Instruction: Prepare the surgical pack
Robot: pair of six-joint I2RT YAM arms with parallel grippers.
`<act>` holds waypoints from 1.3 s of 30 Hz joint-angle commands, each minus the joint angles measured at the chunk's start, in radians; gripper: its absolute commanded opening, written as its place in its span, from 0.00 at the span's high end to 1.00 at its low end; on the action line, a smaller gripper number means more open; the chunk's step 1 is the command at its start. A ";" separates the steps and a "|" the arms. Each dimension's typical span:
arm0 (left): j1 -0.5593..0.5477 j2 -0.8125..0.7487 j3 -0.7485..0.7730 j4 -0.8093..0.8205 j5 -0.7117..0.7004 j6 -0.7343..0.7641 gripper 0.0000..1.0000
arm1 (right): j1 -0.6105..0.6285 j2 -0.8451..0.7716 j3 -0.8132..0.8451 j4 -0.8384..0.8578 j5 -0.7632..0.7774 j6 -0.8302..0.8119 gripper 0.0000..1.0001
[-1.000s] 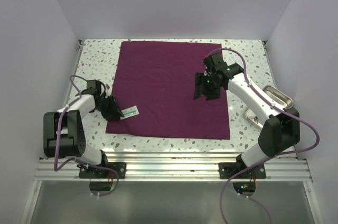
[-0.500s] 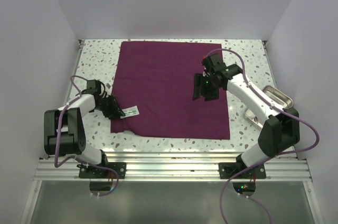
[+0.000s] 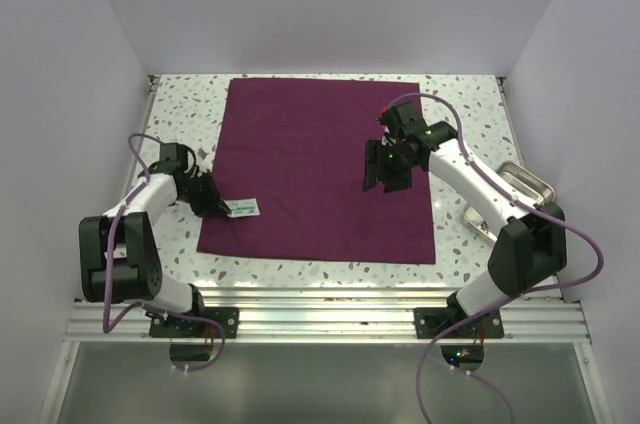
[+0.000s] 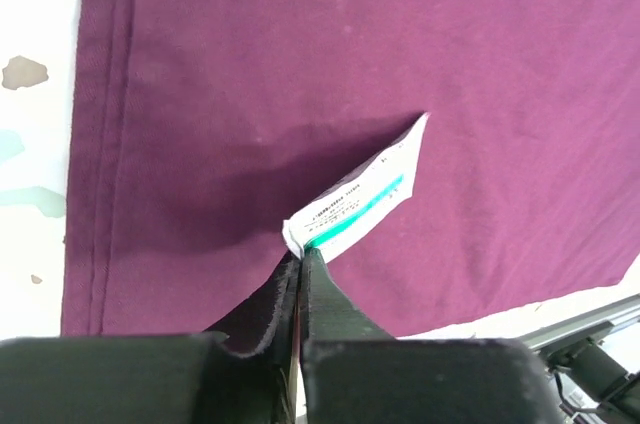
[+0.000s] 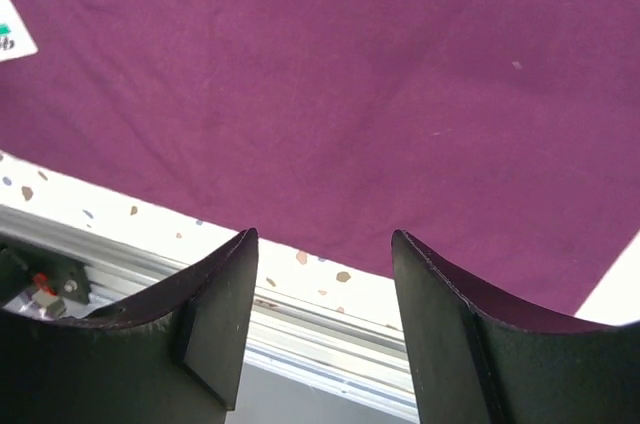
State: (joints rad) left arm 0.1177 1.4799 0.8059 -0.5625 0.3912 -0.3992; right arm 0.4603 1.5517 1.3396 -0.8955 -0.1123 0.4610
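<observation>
The left arm (image 3: 140, 206) bends at a raised elbow near its base, with the forearm reaching forward and inward and the wrist low. The left gripper (image 3: 218, 207) (image 4: 303, 262) has its jaws pinched together on the corner of a small white packet (image 3: 243, 208) (image 4: 360, 199). The right arm (image 3: 470, 179) stretches forward and inward with its wrist tipped down. The right gripper (image 3: 383, 176) (image 5: 322, 244) hangs with its jaws apart, holding nothing

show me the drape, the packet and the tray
drape (image 3: 320, 164) top view, bare middle of the cloth
packet (image 4: 360, 189) left wrist view, middle of its printed face
tray (image 3: 535, 180) top view, its far rim
</observation>
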 commanded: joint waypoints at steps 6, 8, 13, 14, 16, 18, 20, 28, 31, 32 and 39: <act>-0.041 -0.107 0.108 0.036 0.169 0.037 1.00 | 0.034 0.102 0.062 0.153 -0.396 -0.099 0.32; -0.084 -0.121 0.121 0.088 0.273 0.057 1.00 | 0.035 0.117 0.063 0.258 -0.559 -0.122 0.29; -0.199 -0.156 0.139 0.119 0.440 0.111 1.00 | 0.035 0.168 0.102 0.375 -0.760 -0.177 0.20; -0.210 -0.164 0.133 0.128 0.469 0.114 1.00 | 0.037 0.182 0.118 0.377 -0.782 -0.203 0.19; -0.237 -0.179 0.134 0.112 0.498 0.146 1.00 | 0.037 0.226 0.182 0.331 -0.806 -0.261 0.16; -0.265 -0.184 0.130 0.101 0.549 0.171 1.00 | 0.038 0.255 0.213 0.316 -0.857 -0.301 0.15; -0.300 -0.193 0.116 0.130 0.589 0.168 1.00 | 0.044 0.275 0.228 0.302 -0.906 -0.326 0.15; -0.372 -0.207 0.124 0.174 0.712 0.148 1.00 | 0.155 0.352 0.244 0.268 -0.966 -0.354 0.19; -0.383 -0.204 0.127 0.182 0.718 0.145 1.00 | 0.176 0.357 0.234 0.225 -1.000 -0.375 0.27; -0.383 -0.199 0.130 0.181 0.715 0.146 1.00 | 0.181 0.348 0.222 0.221 -1.018 -0.377 0.32; -0.377 -0.168 0.160 0.188 0.643 0.138 0.77 | 0.181 0.246 0.032 0.306 -1.021 -0.292 1.00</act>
State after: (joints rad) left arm -0.2607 1.3037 0.9134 -0.4053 1.0618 -0.2684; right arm 0.6487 1.8729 1.4166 -0.6205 -1.1122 0.1333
